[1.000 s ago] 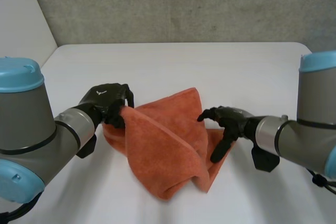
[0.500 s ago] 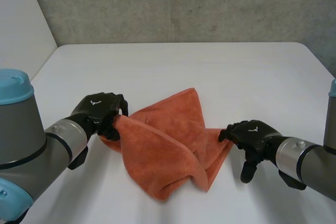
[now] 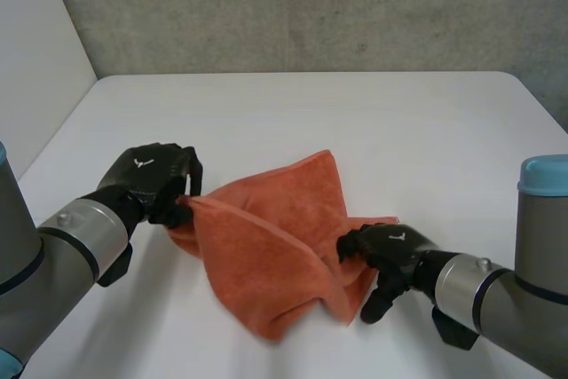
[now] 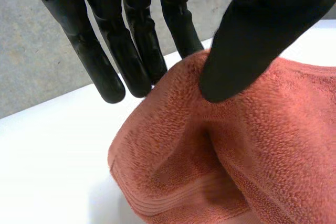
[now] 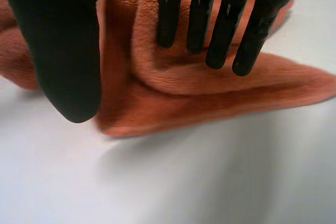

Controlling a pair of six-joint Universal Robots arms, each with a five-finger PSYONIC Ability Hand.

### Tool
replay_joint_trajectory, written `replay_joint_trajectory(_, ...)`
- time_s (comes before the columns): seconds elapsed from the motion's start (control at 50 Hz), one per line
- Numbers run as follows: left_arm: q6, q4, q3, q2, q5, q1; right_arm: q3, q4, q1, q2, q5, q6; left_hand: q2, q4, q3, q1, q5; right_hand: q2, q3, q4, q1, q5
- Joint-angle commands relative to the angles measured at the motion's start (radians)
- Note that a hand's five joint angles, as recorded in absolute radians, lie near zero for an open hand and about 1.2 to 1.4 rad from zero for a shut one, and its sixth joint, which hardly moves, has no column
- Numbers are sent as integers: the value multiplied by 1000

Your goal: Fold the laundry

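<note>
A matt white surface (image 3: pixel 293 113) runs back to a rough grey concrete wall (image 3: pixel 311 6), and at its middle lies the orange terry towel (image 3: pixel 275 237) – thick, looped pile with a flat woven band along the hem, bunched into a loose, peaked heap with soft rolled folds. Over the last second the left hand (image 3: pixel 146 179) has drawn the towel's left corner outward and towards the robot. The thumb (image 4: pixel 252 40) presses the cloth against the straight fingers (image 4: pixel 131 51) behind it, a pinch that holds the corner off the surface. The right hand (image 3: pixel 386 250) has swung out past the right corner and come back in onto the right-hand fold. Its fingers (image 5: pixel 226 24) are straight and slightly spread over the pile, with the thumb (image 5: pixel 63 51) well apart, gripping nothing. The heap looks more stretched but unfolded – I judge the task to be at an early, spreading-out stage
</note>
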Motion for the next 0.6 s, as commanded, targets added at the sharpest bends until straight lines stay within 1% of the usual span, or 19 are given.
replay_joint_trajectory(0.02,0,8,-7,-5,3,4,-10,44,31,5,-64,94,350,349,355,358,369,12,12,13,89,28)
replay_joint_trajectory(0.08,0,23,-10,-12,3,11,-16,42,40,23,-72,114,125,124,130,132,144,12,12,13,89,28)
replay_joint_trajectory(0.12,0,32,-15,-16,3,16,-19,42,43,34,-72,116,37,35,41,44,55,12,12,13,89,28)
replay_joint_trajectory(0.22,1,70,-16,-44,3,21,-21,33,54,43,-70,123,22,20,26,29,40,47,47,48,124,64)
replay_joint_trajectory(0.32,1,101,-12,-73,3,25,-27,16,76,65,-66,163,22,20,26,29,40,106,106,107,183,122)
replay_joint_trajectory(0.52,3,135,-4,-144,3,25,-45,-27,123,117,-56,209,22,20,26,29,40,100,100,101,177,116)
replay_joint_trajectory(0.6,37,155,-4,-170,3,25,-62,-35,143,149,-50,231,19,17,23,26,37,100,100,101,177,116)
